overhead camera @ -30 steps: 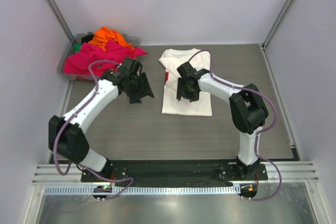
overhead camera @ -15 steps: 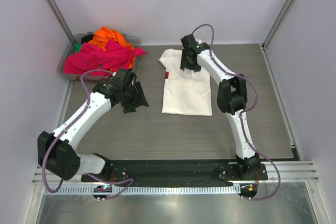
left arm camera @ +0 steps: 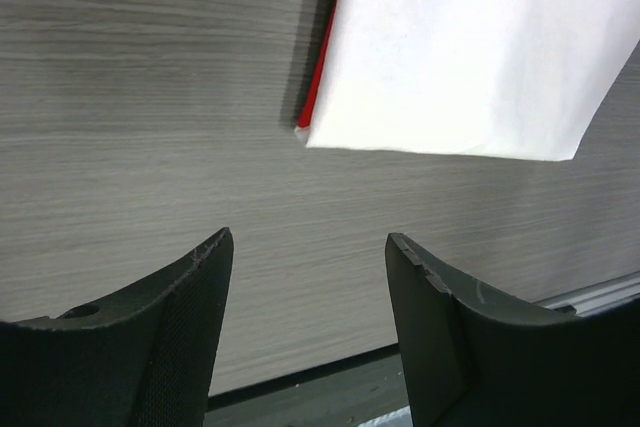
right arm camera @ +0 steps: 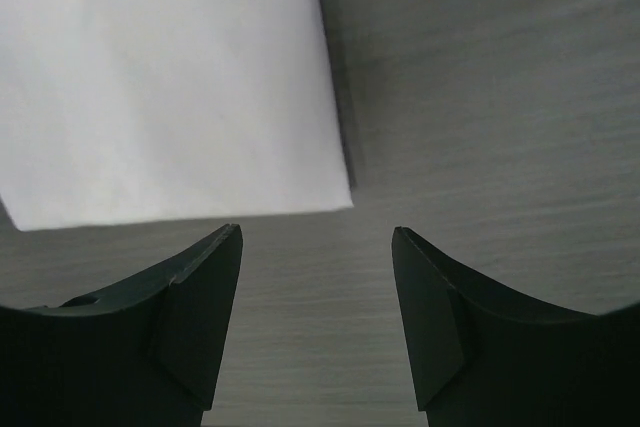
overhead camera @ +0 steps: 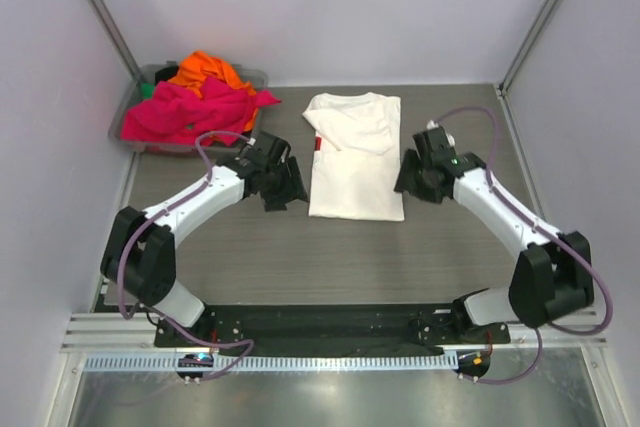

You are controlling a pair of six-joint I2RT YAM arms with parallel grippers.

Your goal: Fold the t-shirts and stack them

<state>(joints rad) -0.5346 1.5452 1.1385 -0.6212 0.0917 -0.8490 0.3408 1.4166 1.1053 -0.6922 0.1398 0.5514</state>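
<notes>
Swinging back from the collar end, the right arm has moved beside the cream-white t-shirt [overhead camera: 355, 162], so the right gripper [overhead camera: 412, 179] now hangs just off its right edge, near the lower hem. The left gripper [overhead camera: 288, 190] has closed in as well and sits just beside the left edge, opposite its partner.

Both wrist views show the fingers spread apart with nothing between them, only bare wooden table [overhead camera: 300, 247] below. A lower corner of the shirt lies ahead of each.

The shirt lies flat mid-table as a narrow rectangle with its sleeves turned in. A sliver of red print [left arm camera: 318, 87] peeks from under its left edge.

With the lengthwise folds apparently done, this flanking pose looks like a set-up for taking the hem corners and folding the shirt end to end.

Farther back left, the hot pink t-shirt [overhead camera: 190, 112] and orange t-shirt [overhead camera: 205, 69] are heaped in the grey bin [overhead camera: 118, 129], unfolded.
</notes>
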